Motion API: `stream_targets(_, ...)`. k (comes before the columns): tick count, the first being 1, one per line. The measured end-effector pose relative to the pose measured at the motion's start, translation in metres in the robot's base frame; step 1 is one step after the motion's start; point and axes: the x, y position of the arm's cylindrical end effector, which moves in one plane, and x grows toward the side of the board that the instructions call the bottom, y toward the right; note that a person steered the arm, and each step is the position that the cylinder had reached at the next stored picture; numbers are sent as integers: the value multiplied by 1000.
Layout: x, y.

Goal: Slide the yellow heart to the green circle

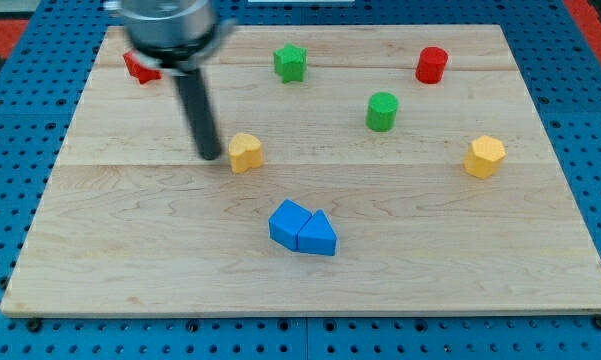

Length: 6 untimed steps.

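The yellow heart (245, 152) lies left of the board's middle. The green circle (382, 110), a short cylinder, stands to its right and a little nearer the view's top. My tip (209, 155) rests on the board just left of the yellow heart, very close to it; I cannot tell if they touch. The dark rod rises from the tip toward the view's top left.
A green star (291, 62) is at the top middle, a red cylinder (431, 64) at the top right, a red block (140, 68) at the top left partly behind the rod. A yellow hexagon (485, 156) is at the right. A blue cube (289, 222) and blue triangle (318, 235) touch at the lower middle.
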Motion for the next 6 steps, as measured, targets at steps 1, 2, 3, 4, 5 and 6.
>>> stream_targets(1, 0, 120)
stream_targets(2, 2, 124)
stream_targets(3, 12, 49)
stream_targets(4, 39, 117)
stream_targets(5, 48, 162)
stream_targets(6, 46, 178)
